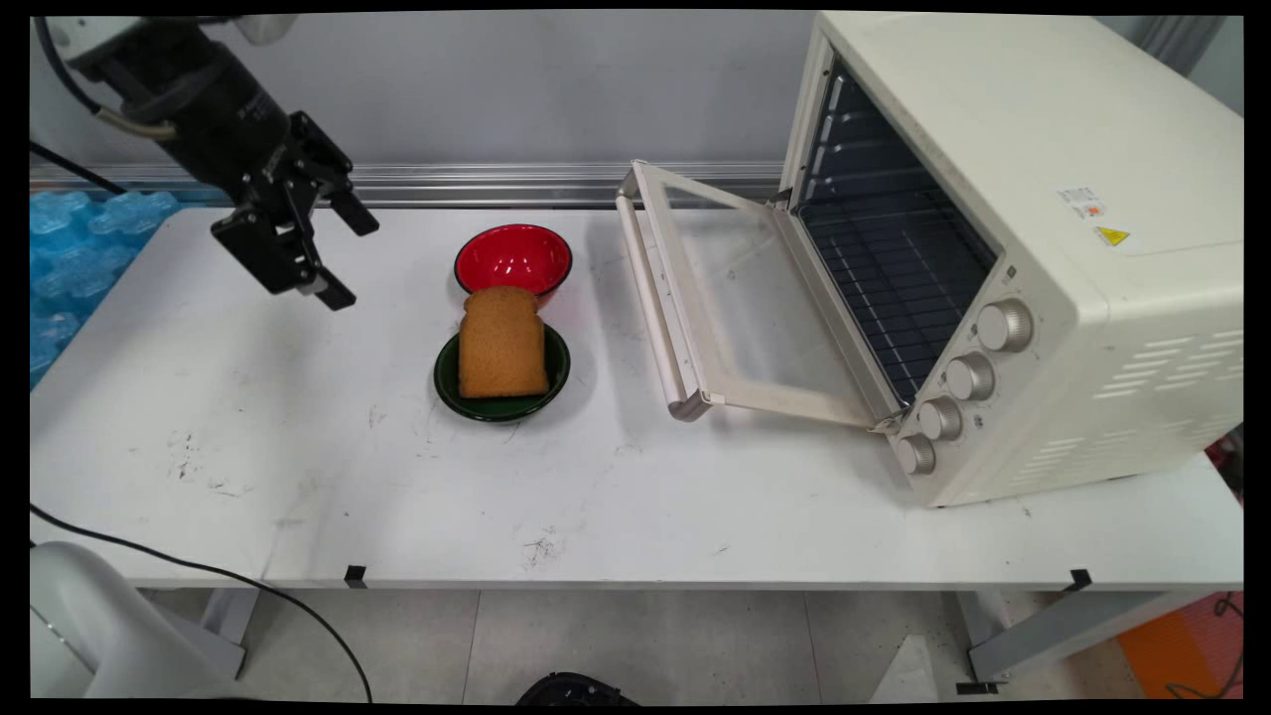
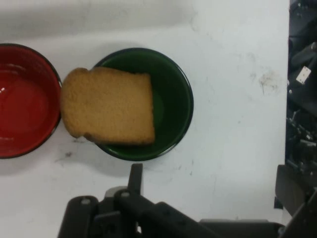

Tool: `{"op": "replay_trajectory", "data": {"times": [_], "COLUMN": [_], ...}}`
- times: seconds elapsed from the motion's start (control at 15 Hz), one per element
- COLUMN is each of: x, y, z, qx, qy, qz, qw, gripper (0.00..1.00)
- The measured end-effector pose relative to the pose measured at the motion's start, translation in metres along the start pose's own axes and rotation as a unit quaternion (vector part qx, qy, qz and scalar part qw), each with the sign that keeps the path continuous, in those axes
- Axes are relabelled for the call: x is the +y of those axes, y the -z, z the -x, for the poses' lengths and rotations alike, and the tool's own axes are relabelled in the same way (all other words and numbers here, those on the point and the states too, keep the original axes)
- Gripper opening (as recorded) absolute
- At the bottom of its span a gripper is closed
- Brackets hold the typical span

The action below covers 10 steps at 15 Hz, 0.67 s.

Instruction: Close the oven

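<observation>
Nearest the main camera: white table (image 1: 298, 477), front edge low in the frame, scuffed. Mid-frame, slightly left of centre, green bowl (image 1: 501, 382) with slice of bread (image 1: 502, 343) lying across it, top crust overhanging the far rim. Just behind, red bowl (image 1: 513, 258), close against the green one, bread crust reaching its near rim. Right side of the frame: cream toaster oven (image 1: 1043, 248), glass door (image 1: 725, 298) swung down and open toward the bowls, wire rack visible inside, four knobs (image 1: 968, 377) in a row on the front panel. Upper left of the frame: black gripper (image 1: 333, 253), raised above the table, tilted down toward the right, fingers spread wide apart, nothing held, well clear of bread and bowls. Blue bubble wrap (image 1: 74, 248) at far left edge beyond the table. In the hand view, green bowl (image 2: 171, 104) centre, bread (image 2: 109, 105) across its left part, red bowl (image 2: 22, 101) at left edge, gripper linkage along the bottom.
</observation>
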Motion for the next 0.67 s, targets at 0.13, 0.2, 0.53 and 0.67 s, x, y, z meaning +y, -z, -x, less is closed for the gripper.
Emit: {"op": "replay_trajectory", "data": {"times": [0.13,0.2,0.53,0.67], "x": [-0.007,-0.01,-0.027,-0.035], "y": [0.001,0.0,-0.012,-0.021], "z": [-0.004,-0.006,-0.018,-0.023], "qx": [0.01,0.014,0.034,0.043], "qy": [0.009,0.013,0.039,0.045], "qz": [-0.002,-0.003,-0.009,-0.012], "qw": [0.9999,0.9998,0.9986,0.998], "gripper": [1.0,1.0,1.0,1.0]}}
